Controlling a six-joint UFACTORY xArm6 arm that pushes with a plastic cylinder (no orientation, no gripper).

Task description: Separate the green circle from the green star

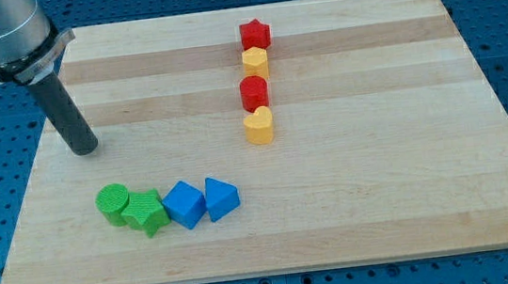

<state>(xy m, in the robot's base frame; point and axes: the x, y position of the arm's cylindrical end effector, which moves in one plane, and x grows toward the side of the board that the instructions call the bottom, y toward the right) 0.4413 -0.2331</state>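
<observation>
The green circle (pixel 112 204) lies on the wooden board (pixel 382 185) at the view's lower left. The green star (pixel 146 213) sits just right of it and touches it. My tip (pixel 85 147) is at the view's left, above the green circle and apart from it by a clear gap. The rod rises toward the view's top left corner.
A blue cube (pixel 185 204) touches the green star's right side, with a blue triangle (pixel 221 198) beside it. In the view's upper middle a column holds a red star (pixel 255 35), a yellow hexagon (pixel 256 62), a red circle (pixel 255 94) and a yellow heart (pixel 259 125).
</observation>
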